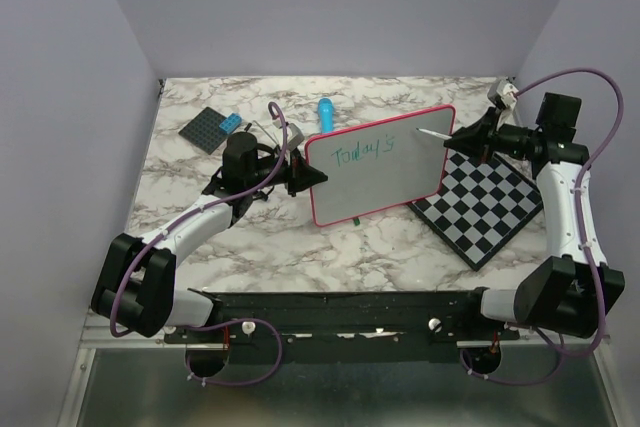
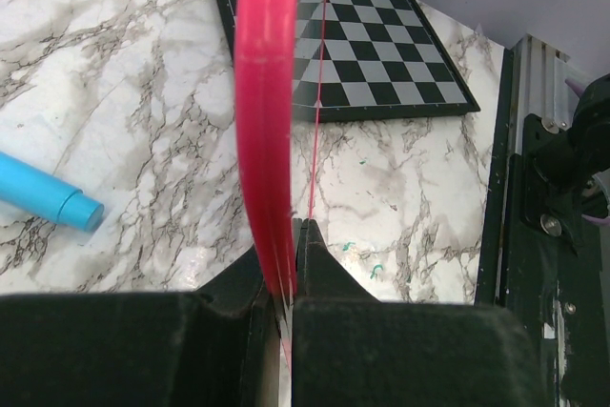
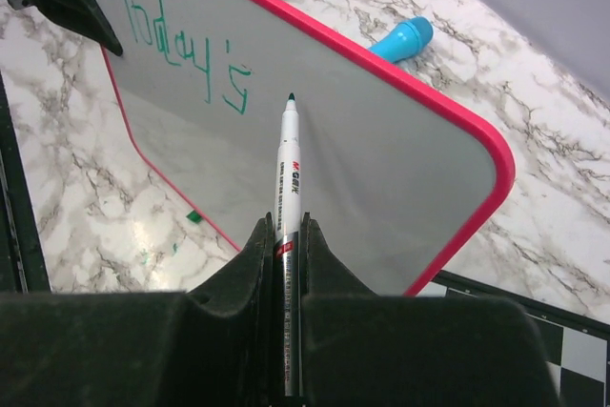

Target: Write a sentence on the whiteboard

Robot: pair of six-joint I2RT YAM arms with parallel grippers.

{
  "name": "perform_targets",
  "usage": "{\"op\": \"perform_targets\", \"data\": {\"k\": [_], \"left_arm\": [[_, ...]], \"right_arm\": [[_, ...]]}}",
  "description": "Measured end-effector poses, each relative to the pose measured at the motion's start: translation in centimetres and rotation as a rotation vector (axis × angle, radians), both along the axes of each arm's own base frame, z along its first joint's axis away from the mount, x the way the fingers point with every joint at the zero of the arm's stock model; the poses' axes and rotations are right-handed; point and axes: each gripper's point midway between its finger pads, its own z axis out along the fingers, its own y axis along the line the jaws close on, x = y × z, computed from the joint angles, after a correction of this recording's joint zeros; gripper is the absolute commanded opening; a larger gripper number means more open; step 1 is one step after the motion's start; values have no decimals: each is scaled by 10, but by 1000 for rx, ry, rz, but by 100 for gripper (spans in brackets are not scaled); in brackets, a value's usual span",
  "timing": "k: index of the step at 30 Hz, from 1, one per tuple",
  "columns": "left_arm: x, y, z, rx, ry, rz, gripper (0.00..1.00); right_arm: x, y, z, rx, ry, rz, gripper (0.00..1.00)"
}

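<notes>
Over the table (image 1: pixel 300 237), the left tool (image 1: pixel 312 177) is pinching the whiteboard (image 1: pixel 390 182) by its rim — propping it tilted for writing — while the right tool (image 1: pixel 458 137), clamped on the marker (image 3: pixel 288 169), is poising its tip beside the sentence (image 1: pixel 366 154), reading only "Today's".

Robot lab test cell: plain lilac walls (image 1: pixel 70 97) box in marble-look table (image 1: pixel 300 247); L arm (image 1: pixel 195 225) + R arm (image 1: pixel 565 212) bolted to black rail (image 1: pixel 330 305) at 6 o'clock.

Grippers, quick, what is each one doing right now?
Left gripper: shut on the whiteboard, at its pink rim.
Right gripper: shut on the marker.
</notes>
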Motion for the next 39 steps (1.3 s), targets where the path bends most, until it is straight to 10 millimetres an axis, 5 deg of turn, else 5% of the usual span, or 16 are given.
{"op": "perform_targets", "data": {"k": [16, 39], "left_arm": [[0, -1, 0, 1, 0, -2, 0], [1, -1, -2, 6, 5, -3, 0]], "right_arm": [[-4, 1, -28, 11, 35, -7, 1], [9, 8, -15, 27, -18, -3, 0]]}}
